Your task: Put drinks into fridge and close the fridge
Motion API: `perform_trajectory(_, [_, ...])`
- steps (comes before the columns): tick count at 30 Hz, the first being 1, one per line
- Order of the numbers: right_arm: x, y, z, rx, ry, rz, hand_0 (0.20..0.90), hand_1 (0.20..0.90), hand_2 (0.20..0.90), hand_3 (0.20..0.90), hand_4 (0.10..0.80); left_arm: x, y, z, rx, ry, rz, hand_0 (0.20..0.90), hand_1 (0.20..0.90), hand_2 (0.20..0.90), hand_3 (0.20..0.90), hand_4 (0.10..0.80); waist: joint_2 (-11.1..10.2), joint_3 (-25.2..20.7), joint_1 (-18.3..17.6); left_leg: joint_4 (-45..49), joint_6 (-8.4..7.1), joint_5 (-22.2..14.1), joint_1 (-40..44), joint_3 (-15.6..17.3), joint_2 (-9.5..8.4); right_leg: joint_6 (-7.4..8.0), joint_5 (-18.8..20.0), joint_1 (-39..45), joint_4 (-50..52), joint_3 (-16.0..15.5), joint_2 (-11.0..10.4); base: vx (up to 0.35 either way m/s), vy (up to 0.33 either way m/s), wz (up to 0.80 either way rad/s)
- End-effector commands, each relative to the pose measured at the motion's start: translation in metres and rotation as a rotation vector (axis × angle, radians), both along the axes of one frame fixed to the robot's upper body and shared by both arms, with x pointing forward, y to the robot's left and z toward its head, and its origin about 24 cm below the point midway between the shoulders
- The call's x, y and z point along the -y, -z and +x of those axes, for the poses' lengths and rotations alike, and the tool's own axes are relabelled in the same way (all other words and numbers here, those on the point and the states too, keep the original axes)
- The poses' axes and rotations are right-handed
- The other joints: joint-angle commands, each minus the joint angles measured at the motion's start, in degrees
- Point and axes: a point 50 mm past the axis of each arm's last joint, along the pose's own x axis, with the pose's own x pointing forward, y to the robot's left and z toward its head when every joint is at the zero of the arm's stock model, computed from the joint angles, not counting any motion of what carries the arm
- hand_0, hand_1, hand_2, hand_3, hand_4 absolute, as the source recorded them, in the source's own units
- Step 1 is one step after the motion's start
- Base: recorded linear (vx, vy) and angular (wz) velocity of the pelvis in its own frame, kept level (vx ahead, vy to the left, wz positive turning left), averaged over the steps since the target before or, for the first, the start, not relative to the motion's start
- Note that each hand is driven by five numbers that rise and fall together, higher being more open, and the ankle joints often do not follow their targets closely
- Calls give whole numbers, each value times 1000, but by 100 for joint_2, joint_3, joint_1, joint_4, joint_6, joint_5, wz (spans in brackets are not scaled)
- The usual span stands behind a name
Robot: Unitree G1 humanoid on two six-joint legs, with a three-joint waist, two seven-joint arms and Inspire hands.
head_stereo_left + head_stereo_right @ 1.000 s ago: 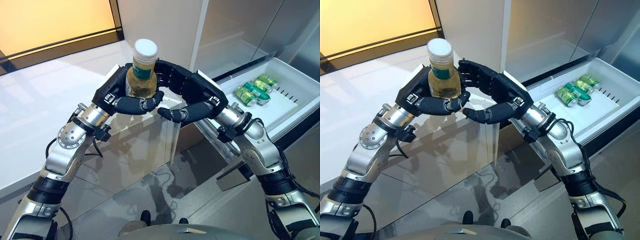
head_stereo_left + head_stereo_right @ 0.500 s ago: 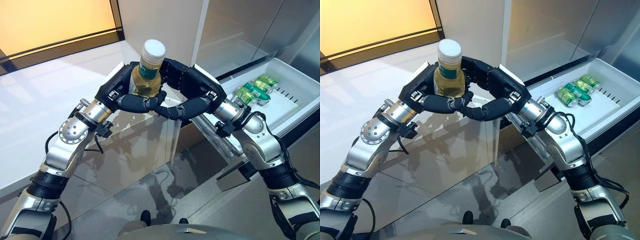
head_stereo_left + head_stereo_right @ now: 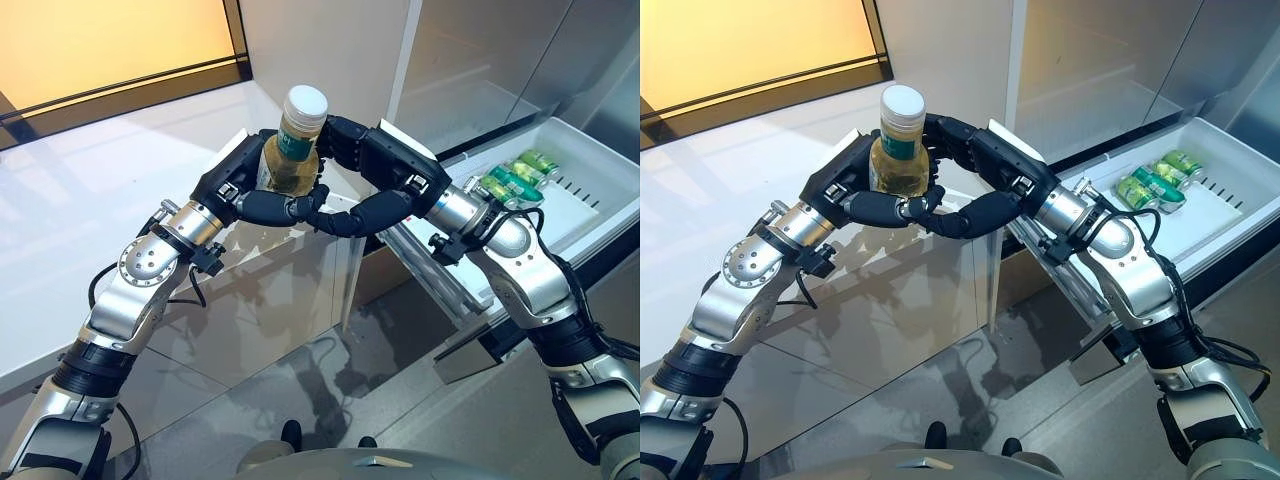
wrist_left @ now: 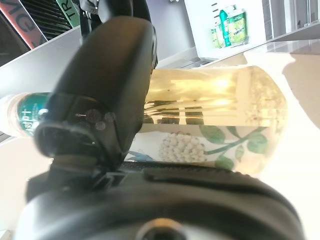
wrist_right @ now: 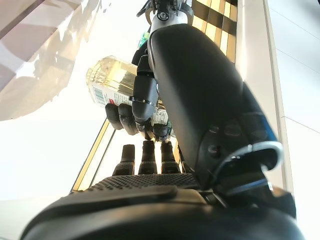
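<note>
Bottle (image 3: 297, 145) with white cap, pale yellow liquid, upright, held above white surface (image 3: 90, 200). Left hand (image 3: 245, 185) fingers (image 3: 290, 208) curled round bottle body. Right hand (image 3: 375, 170) fingers open beside it, thumb (image 3: 350, 220) meeting left thumb. Open fridge drawer (image 3: 590, 215) at right holds green cans (image 3: 510, 180) lying side by side.

Past our right hand (image 5: 150, 187) we see the bottle (image 5: 112, 85) of pale yellow drink lying across the view, its label with green print just beside dark fingers; our right thumb (image 5: 200, 95) rises broad and dark in front, hiding part of the bottle; the left hand (image 5: 137, 112) has its fingers curled round the bottle's body; our own right fingers (image 5: 145, 155) stand just short of them; whether they touch the bottle we cannot tell.
</note>
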Motion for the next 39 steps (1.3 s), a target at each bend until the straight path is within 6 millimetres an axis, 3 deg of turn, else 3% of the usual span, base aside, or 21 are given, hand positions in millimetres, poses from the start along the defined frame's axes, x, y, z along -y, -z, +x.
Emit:
perform_trajectory(1, [-30, -72, -25, 320, -166, 206, 900, 900, 900, 900, 800, 33, -67, -4, 314, 151, 6, 300, 300, 300, 200, 100, -71, -752, 3, 6, 175, -490, 99, 82, -238, 340, 140, -157, 138, 119, -86, 0, 0, 0])
perform_trajectory(13, [-31, -79, -24, 295, -179, 286, 900, 900, 900, 900, 800, 24, -55, 6, 283, 65, 46, 300, 300, 300, 200, 100, -58, -781, 5, 7, 181, -489, 104, 103, -230, 330, 137, -163, 143, 129, -77, 0, 0, 0])
perform_trajectory(22, [-20, -78, -20, 259, -122, 278, 900, 900, 900, 900, 800, 20, -54, 5, 275, 69, 17, 300, 300, 300, 200, 100, -75, -796, 27, 8, 180, -479, 87, 46, -256, 346, 145, -172, 146, 69, -89, 8, 0, 0])
perform_trajectory(32, [-7, -59, 1, 125, 43, 238, 900, 900, 900, 900, 800, 19, -61, 3, 336, 55, -3, 300, 300, 300, 200, 100, -93, -775, -19, 7, 169, -468, 94, 65, -249, 342, 159, -180, 157, 62, -91, 0, 0, 0])
perform_trajectory(39, [-7, -48, 2, 32, -11, 270, 900, 900, 900, 900, 800, 16, -67, -1, 378, 49, -33, 300, 300, 300, 200, 100, -106, -749, -13, 6, 170, -485, 111, 48, -251, 341, 156, -159, 150, 51, -100, 0, 0, 0])
